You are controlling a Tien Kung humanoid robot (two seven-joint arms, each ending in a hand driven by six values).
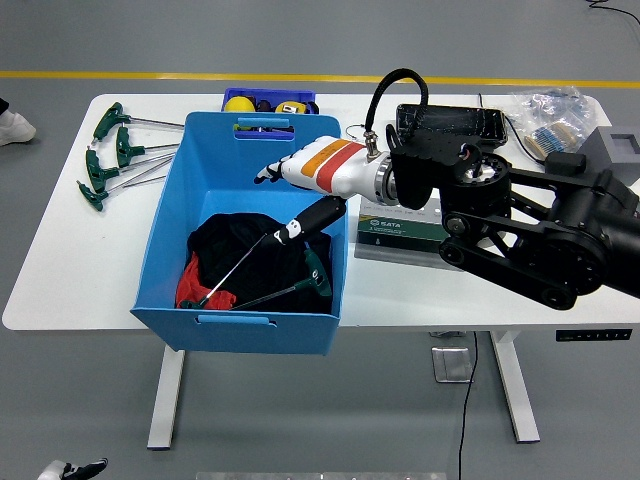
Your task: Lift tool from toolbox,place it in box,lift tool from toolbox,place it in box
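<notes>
My right hand (272,175), white with orange and red bands, hovers over the right half of the blue box (176,205), its fingers stretched out toward the left and holding nothing. Just below the wrist is the hand's black lower finger. A green-handled tool (312,216) with a thin shaft lies in the box; I cannot tell whether it touches the hand. It rests on a black and red cloth (215,250). Another green-handled tool (318,273) lies in the box too. The green toolbox (395,228) sits under my right arm.
Several green T-handle wrenches (108,150) lie on the table's left end. A small blue tray (268,102) stands behind the box. Behind the arm are a black case (450,125), a plastic bag (548,112) and a grey box (618,148). My left hand (68,468) hangs at the bottom edge.
</notes>
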